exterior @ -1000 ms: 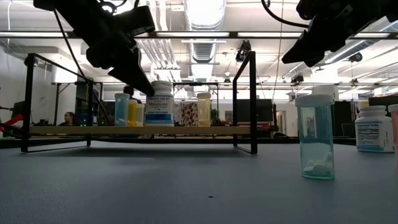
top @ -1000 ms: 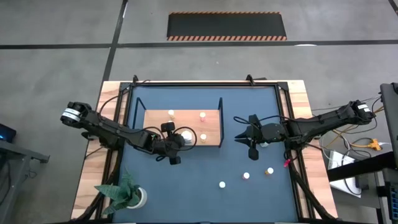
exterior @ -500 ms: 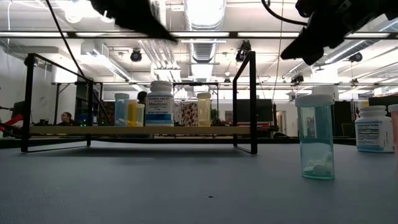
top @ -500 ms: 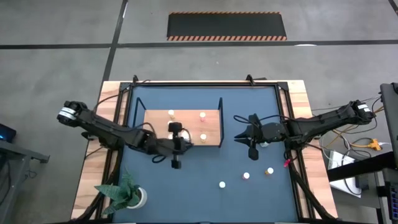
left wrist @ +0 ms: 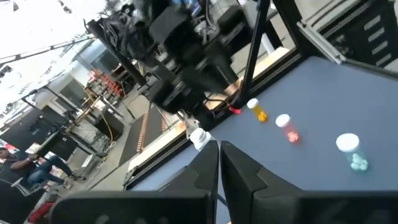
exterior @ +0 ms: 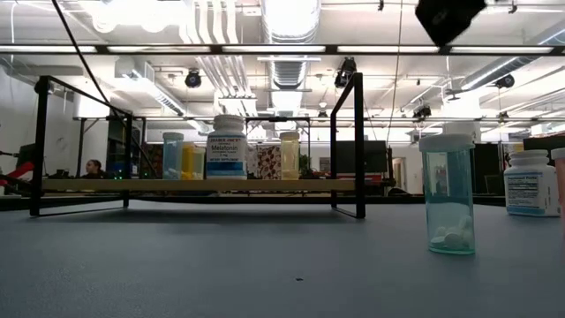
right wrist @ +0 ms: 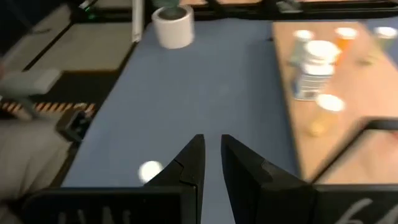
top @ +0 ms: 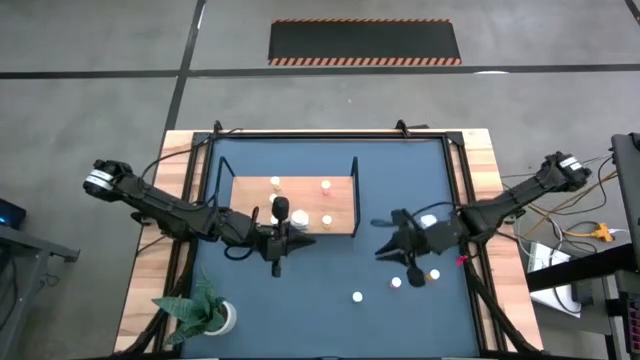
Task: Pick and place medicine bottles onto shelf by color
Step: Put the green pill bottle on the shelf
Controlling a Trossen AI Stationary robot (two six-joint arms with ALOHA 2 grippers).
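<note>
1. Since a second ago, your left gripper (top: 300, 241) has pulled back from the large white bottle (top: 275, 214) on the shelf (top: 245, 215) and now sits over the blue tabletop (top: 330, 160), just off the shelf's near edge.
2. Your right gripper (top: 380, 250) has also shifted, from beside the shelf's right end toward the near side of the table, close to the loose bottles.
3. You see the left gripper's jaws pressed together with nothing between them; the left wrist view shows the two dark fingers (left wrist: 236, 168) meeting.
4. You see the right gripper's jaws nearly together, a narrow gap between the fingers (right wrist: 189, 163), and nothing gripped.
5. On the shelf, seen from above, stand several small bottles, among them one at the far edge (top: 275, 182), a pink-topped bottle (top: 325, 184) farther right, and a pale-topped bottle (top: 326, 220) nearer you.
6. From table height, a blue-tinted bottle (exterior: 173, 155), a yellow bottle (exterior: 186, 162), the labelled white bottle (exterior: 227, 147) and a cream bottle (exterior: 289, 155) stand upright along the board.
7. Off the shelf, three small bottles sit on the tabletop near the right gripper: a white-topped bottle (top: 357, 296), a second bottle (top: 396, 283) and an orange-topped bottle (top: 433, 273).
8. A white pot with a green plant (top: 205, 312) stands at the near left corner.
</note>
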